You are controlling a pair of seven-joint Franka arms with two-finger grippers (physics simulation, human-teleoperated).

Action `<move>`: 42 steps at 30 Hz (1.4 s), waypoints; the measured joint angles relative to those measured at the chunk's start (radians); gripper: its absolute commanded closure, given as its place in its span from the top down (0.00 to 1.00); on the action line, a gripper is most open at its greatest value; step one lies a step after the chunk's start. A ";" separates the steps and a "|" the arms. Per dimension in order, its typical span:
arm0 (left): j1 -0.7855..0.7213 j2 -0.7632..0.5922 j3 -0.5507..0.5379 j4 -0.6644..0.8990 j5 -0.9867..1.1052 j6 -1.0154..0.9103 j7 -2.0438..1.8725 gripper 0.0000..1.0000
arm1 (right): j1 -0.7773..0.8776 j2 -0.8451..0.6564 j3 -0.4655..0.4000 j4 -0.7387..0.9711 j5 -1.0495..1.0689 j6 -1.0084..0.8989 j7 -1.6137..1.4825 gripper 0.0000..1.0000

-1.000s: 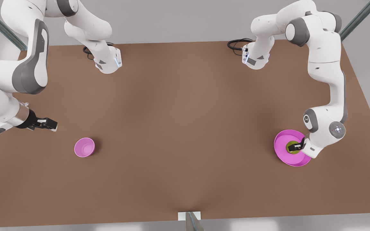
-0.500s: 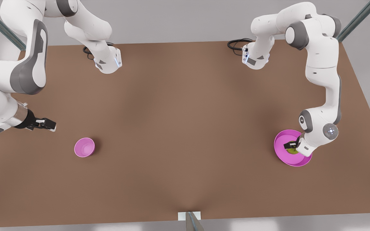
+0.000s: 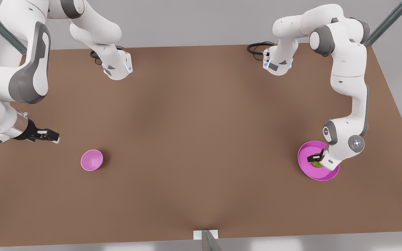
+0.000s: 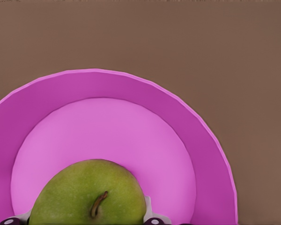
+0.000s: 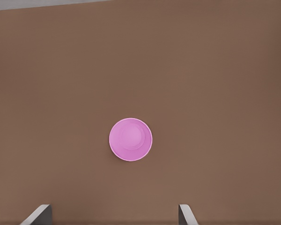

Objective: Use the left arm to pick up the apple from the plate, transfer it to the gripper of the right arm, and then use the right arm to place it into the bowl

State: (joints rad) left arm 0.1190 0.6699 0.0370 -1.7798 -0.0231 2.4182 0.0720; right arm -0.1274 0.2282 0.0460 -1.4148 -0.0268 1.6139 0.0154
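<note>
Yellow-green round apple sits on wide pink shallow plate, near brown bench's right edge in front view. Left gripper down at apple, fingertips flanking it; grip not confirmable. Right gripper spread wide, empty, waiting near left edge beside small deep pink bowl. Pick-up underway; handover, placing remain. Count: one apple, one plate, one bowl, two arms.

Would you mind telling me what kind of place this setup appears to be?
Most likely a simulated robot test bench: a bare brown table with two white arms bolted to its far edge, metal frame struts at the corners, and just a pink plate with an apple and a pink bowl as props.
</note>
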 measured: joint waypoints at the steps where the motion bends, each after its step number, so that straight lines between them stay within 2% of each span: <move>1: 0.000 -0.011 0.000 0.000 0.000 -0.001 0.001 0.91 | 0.000 0.000 0.000 0.000 0.000 0.000 0.000 1.00; 6: -0.004 -0.093 -0.035 0.005 0.000 -0.028 0.004 0.89 | -0.004 0.000 0.001 0.000 0.000 0.000 -0.001 1.00; 11: -0.002 -0.185 -0.243 0.008 -0.061 -0.080 0.006 0.89 | -0.004 0.003 0.001 -0.002 0.011 0.001 -0.004 1.00; 15: -0.003 -0.207 -0.349 0.009 -0.234 -0.131 0.035 0.90 | 0.004 0.040 0.011 -0.012 0.232 0.001 -0.003 1.00; 20: -0.024 -0.203 -0.414 0.023 -0.480 -0.168 0.163 0.89 | 0.048 0.149 0.020 -0.012 0.675 0.061 -0.004 1.00; 22: -0.059 -0.181 -0.434 0.049 -0.583 -0.174 0.233 0.89 | 0.108 0.191 0.024 -0.016 0.834 0.119 -0.007 1.00; 24: -0.110 -0.153 -0.439 0.093 -0.672 -0.175 0.312 0.89 | 0.154 0.220 0.069 -0.038 0.940 0.202 -0.015 1.00; 30: -0.269 -0.017 -0.441 0.228 -1.032 -0.123 0.610 0.89 | 0.184 0.275 0.163 -0.151 1.315 0.366 -0.109 0.99; 34: -0.351 0.089 -0.446 0.383 -1.218 -0.086 0.800 0.89 | 0.228 0.336 0.174 -0.116 1.422 0.447 -0.171 1.00; 42: -0.374 0.175 -0.497 0.431 -1.437 -0.039 1.171 0.89 | 0.268 0.432 0.175 -0.118 1.589 0.510 -0.349 1.00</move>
State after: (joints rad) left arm -0.2550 0.8448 -0.4596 -1.3487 -1.4604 2.3794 1.2425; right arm 0.1403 0.6598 0.2206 -1.5329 1.5621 2.1242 -0.3333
